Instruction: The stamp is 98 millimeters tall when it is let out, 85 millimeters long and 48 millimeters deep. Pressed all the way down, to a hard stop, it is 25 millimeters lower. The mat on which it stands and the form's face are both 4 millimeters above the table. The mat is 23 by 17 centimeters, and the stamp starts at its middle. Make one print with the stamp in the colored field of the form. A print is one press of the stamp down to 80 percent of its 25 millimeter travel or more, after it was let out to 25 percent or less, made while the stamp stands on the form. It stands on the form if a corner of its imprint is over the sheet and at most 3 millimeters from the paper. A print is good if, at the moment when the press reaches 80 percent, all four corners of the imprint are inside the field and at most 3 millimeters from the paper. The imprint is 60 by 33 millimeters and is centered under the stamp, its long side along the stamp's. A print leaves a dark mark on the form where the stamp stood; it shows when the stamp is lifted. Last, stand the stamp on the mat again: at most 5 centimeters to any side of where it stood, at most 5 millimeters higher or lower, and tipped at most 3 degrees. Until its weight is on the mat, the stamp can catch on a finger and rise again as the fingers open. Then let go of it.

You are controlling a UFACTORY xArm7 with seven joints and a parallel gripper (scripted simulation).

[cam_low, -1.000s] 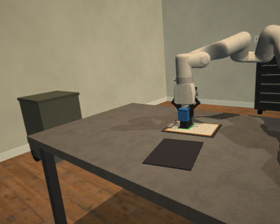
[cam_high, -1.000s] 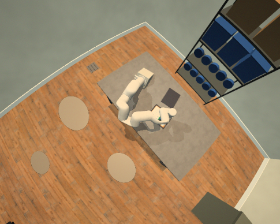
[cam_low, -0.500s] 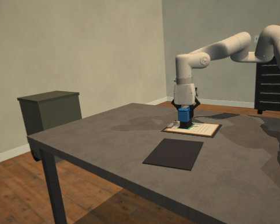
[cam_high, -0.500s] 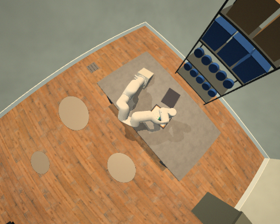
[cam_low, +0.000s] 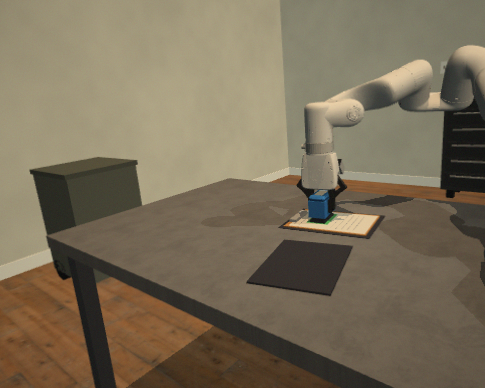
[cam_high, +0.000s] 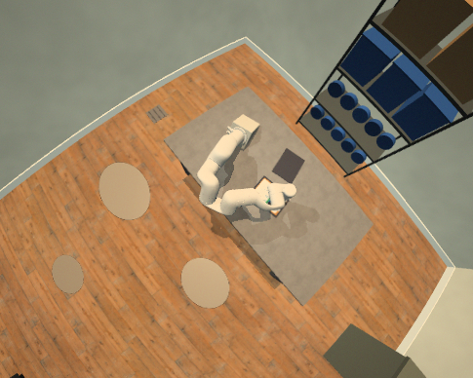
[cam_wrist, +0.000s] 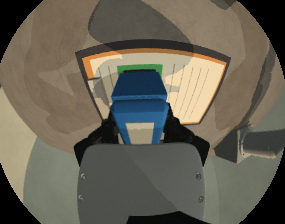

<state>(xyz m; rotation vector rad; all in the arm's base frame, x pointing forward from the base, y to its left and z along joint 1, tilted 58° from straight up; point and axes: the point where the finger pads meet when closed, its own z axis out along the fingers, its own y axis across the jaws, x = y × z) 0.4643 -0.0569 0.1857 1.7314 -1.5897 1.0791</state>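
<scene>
My gripper (cam_low: 320, 194) is shut on the blue stamp (cam_low: 319, 207), which stands upright on the form (cam_low: 334, 223), over its green field (cam_low: 329, 218). Only thin green edges of the field show around the stamp's base. In the wrist view the stamp (cam_wrist: 141, 104) sits between my dark fingers, with the green field (cam_wrist: 141, 68) showing just beyond it on the orange-rimmed form (cam_wrist: 193, 90). The dark mat (cam_low: 302, 265) lies on the table nearer the camera, with nothing on it. From above, the mat (cam_high: 288, 165) lies beside the form (cam_high: 267, 197), which my arm mostly hides.
The grey table (cam_low: 284, 270) stands on a wood floor. A dark green cabinet (cam_low: 86, 195) stands beyond the table's left corner. A black drawer unit (cam_low: 466, 150) stands behind the arm. A shelf with blue bins (cam_high: 399, 83) stands off the table.
</scene>
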